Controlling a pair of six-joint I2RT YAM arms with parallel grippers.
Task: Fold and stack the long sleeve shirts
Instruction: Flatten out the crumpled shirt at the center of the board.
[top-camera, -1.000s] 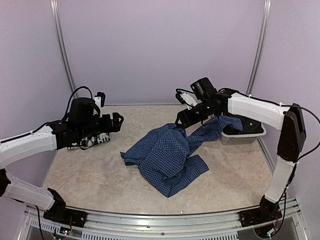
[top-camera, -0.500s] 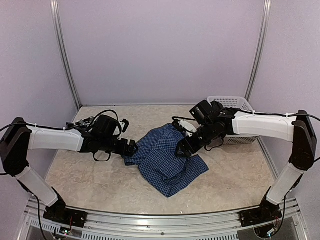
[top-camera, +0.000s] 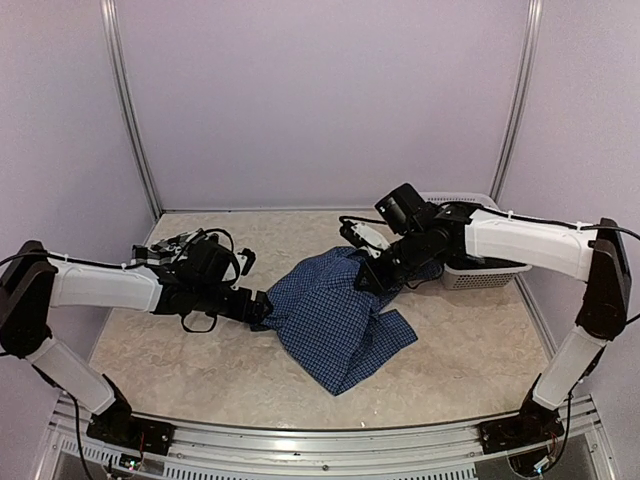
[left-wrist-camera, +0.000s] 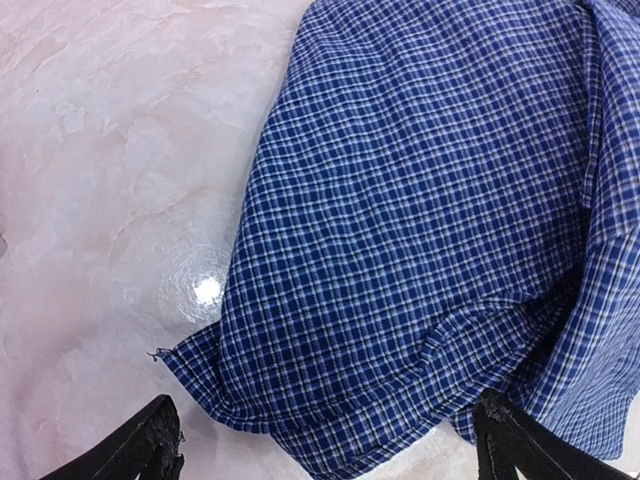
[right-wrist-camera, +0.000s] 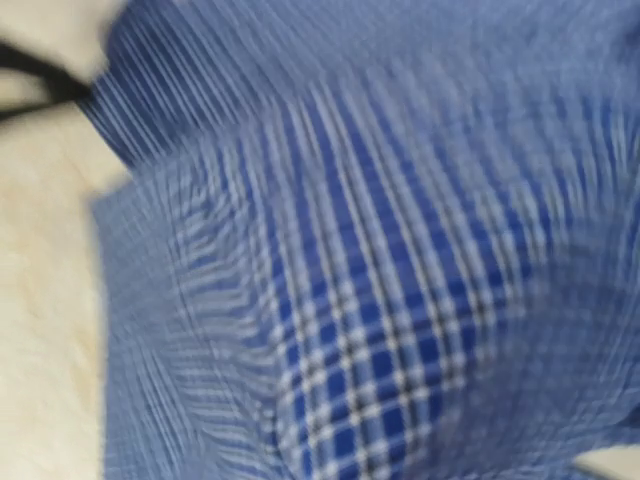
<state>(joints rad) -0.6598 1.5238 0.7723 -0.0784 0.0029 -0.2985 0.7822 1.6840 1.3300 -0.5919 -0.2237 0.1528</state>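
Observation:
One of the long sleeve shirts, blue with a fine dark check (top-camera: 335, 315), lies crumpled mid-table. It fills the left wrist view (left-wrist-camera: 420, 200) and, blurred, the right wrist view (right-wrist-camera: 380, 380). My left gripper (top-camera: 258, 305) is low at the shirt's left edge and open. Its black fingertips (left-wrist-camera: 150, 450) straddle a folded hem corner (left-wrist-camera: 335, 455) without closing on it. My right gripper (top-camera: 377, 276) is shut on the cloth at the shirt's far right side. There the fabric bunches up toward it. Its own fingers are hidden by cloth in the wrist view.
A white plastic basket (top-camera: 478, 272) stands at the right behind the right forearm, and a blue sleeve (top-camera: 428, 268) trails toward it. Bare marbled tabletop (top-camera: 180, 350) lies left of and in front of the shirt. Lilac walls close in the back and sides.
Both arms moved toward the front of the table. The right gripper closed on the cloth. The left gripper settled lower at the left hem.

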